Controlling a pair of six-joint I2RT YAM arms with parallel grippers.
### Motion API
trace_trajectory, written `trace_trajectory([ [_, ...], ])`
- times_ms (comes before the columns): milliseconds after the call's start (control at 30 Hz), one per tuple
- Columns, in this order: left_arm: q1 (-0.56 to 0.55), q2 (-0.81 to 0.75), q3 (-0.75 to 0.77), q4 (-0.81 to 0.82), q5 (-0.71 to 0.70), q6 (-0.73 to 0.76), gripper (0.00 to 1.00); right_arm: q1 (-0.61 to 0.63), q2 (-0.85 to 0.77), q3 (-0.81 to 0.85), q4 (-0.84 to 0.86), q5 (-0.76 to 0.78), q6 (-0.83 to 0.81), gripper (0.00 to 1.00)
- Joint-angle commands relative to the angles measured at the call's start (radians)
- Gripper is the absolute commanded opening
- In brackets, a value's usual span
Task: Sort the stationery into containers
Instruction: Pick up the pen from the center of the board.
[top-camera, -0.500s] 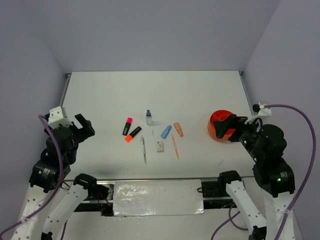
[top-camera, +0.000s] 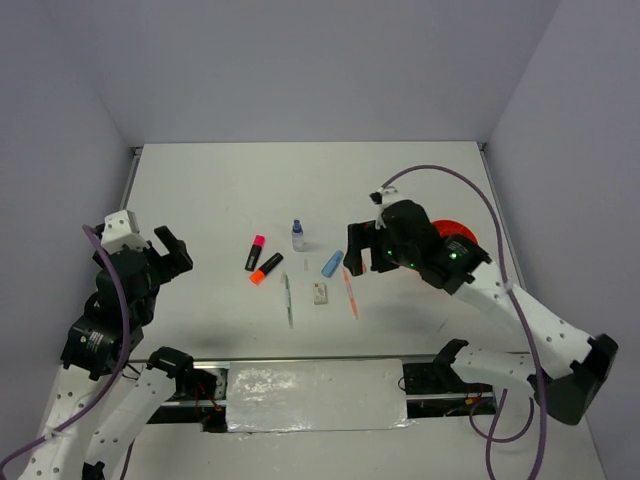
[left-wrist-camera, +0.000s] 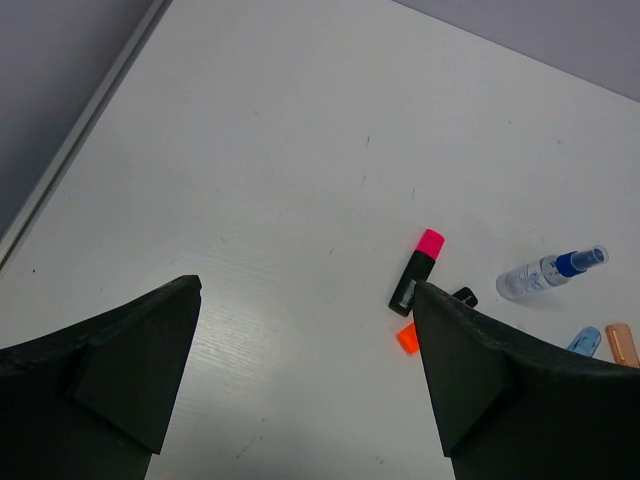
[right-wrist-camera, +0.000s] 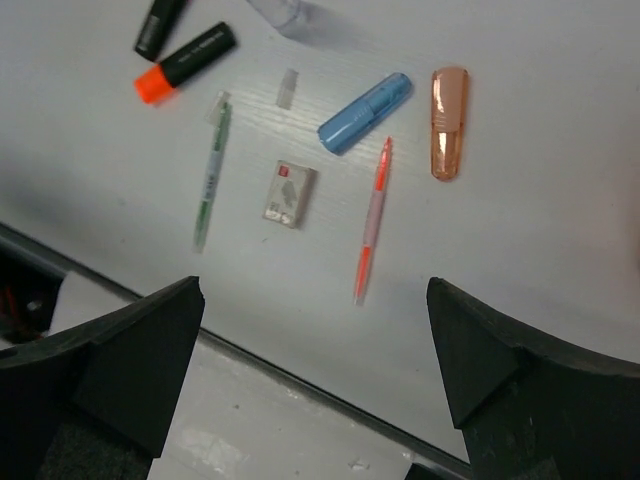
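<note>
The stationery lies mid-table: pink-capped highlighter (top-camera: 255, 252), orange-capped highlighter (top-camera: 266, 268), blue-capped bottle (top-camera: 297, 235), blue marker (top-camera: 332, 263), silver pen (top-camera: 288, 298), white eraser block (top-camera: 320, 293), orange pen (top-camera: 350, 292). My right gripper (top-camera: 358, 250) hangs open above them. Its wrist view shows the blue marker (right-wrist-camera: 365, 112), peach marker (right-wrist-camera: 449, 122), orange pen (right-wrist-camera: 371, 222), eraser (right-wrist-camera: 289, 193) and silver pen (right-wrist-camera: 210, 185) ahead of the right gripper (right-wrist-camera: 315, 290). My left gripper (top-camera: 172, 250) is open and empty at the left, well apart from the pink highlighter (left-wrist-camera: 417, 285). The right arm partly hides the orange bowl (top-camera: 462, 229).
A small clear sliver (right-wrist-camera: 288, 88) lies between the orange highlighter (right-wrist-camera: 187, 62) and the blue marker. The table's near edge and a foil-covered strip (top-camera: 315, 395) run below the stationery. Grey walls close in the table at the back and sides.
My right arm has swung left from beside the orange bowl to above the stationery, covering the peach marker in the top view. The left arm has barely moved.
</note>
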Motion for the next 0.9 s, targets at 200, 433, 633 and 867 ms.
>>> trace_trajectory([
  [200,-0.004,0.018,-0.006,0.051,0.048,0.033,0.99,0.087,0.362,-0.049,0.126,0.221,0.072,0.84],
  [433,-0.006,0.024,-0.008,0.052,0.054,0.034,0.99,0.085,0.506,-0.070,0.196,0.200,0.069,0.64],
  [633,-0.006,0.038,-0.008,0.052,0.060,0.034,0.99,0.099,0.589,-0.107,0.252,0.155,0.077,0.59],
  [867,-0.006,0.044,-0.008,0.052,0.065,0.034,0.99,0.101,0.652,-0.141,0.292,0.124,0.080,0.54],
])
